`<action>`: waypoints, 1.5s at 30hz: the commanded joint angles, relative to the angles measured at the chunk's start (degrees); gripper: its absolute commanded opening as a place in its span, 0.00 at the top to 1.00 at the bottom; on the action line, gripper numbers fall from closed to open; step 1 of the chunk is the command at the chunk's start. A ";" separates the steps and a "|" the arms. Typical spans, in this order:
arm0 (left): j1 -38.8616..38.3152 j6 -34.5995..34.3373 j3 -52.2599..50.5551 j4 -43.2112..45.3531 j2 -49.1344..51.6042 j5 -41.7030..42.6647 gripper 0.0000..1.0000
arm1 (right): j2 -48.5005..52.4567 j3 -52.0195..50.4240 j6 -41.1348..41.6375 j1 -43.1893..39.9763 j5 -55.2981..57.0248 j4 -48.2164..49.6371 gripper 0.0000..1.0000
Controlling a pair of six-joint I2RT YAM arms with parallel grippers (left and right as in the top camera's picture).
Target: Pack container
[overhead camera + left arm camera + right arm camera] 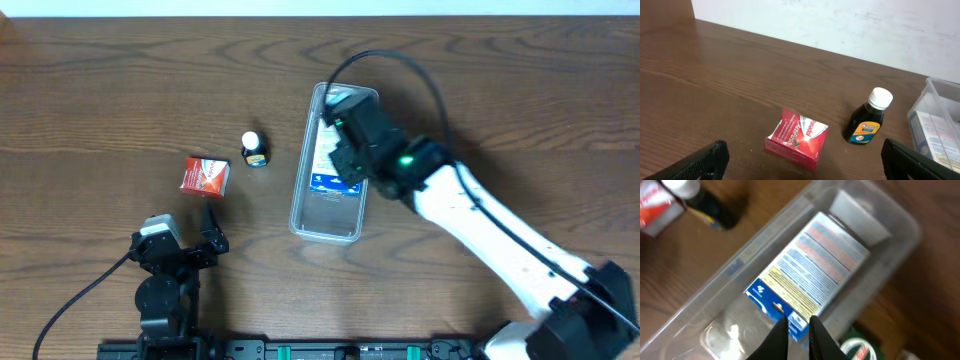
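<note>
The container [325, 222], a long clear tub, stands mid-table; its wall [715, 295] fills the right wrist view. Inside it lies a white box with blue print [810, 275], half hidden under the arm from overhead [322, 165]. My right gripper [799, 322] hovers in the tub over the box's near corner, jaws a narrow gap apart, nothing pinched between them. A red box [205, 176] [797, 137] and a small dark bottle with a white cap [255, 149] [867, 120] sit left of the tub. My left gripper [182, 225] [805, 162] stands wide open just short of the red box.
A round green and white object [857, 347] lies outside the tub near the right gripper, unseen from overhead. The tub's corner [940, 95] shows at the right of the left wrist view. A light wall runs behind the brown wooden table [100, 90].
</note>
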 commanded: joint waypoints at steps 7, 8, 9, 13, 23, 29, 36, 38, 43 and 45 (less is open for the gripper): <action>0.35 0.57 -0.90 -1.92 -0.28 -0.07 0.02 | 3.06 -0.26 28.94 -1.31 -0.46 -12.20 0.60; 0.35 0.57 -0.90 -1.92 -0.26 -0.07 0.02 | 3.17 -0.26 30.16 -1.29 -0.48 -12.15 0.60; 0.35 0.57 -0.90 -1.92 -0.26 -0.07 0.02 | 3.30 -0.26 31.26 -1.18 -0.39 -12.07 0.59; 0.35 0.57 -0.90 -1.92 -0.28 -0.07 0.02 | 4.22 -0.37 35.28 -1.09 0.92 -12.96 0.58; 0.35 0.57 -0.90 -1.92 -0.26 -0.07 0.02 | 10.71 -0.63 37.53 -1.09 0.48 -12.83 0.79; 0.35 0.57 -0.90 -1.92 -0.28 -0.07 0.02 | 11.69 -0.63 33.11 -1.09 0.35 -11.54 0.83; 0.35 0.57 -0.90 -1.92 -0.28 -0.07 0.02 | 11.67 -0.63 22.77 -1.05 0.90 -10.91 0.85; 0.35 0.57 -0.90 -1.92 -0.26 -0.07 0.02 | 11.67 -0.63 19.87 -1.05 1.14 -10.54 0.85; 0.35 0.57 -0.90 -1.92 -0.28 -0.07 0.02 | 11.69 -0.63 16.41 -1.05 1.22 -9.99 0.90; 0.35 0.57 -0.90 -1.92 -0.28 -0.07 0.02 | 11.67 -0.63 15.67 -1.01 1.25 -9.99 0.92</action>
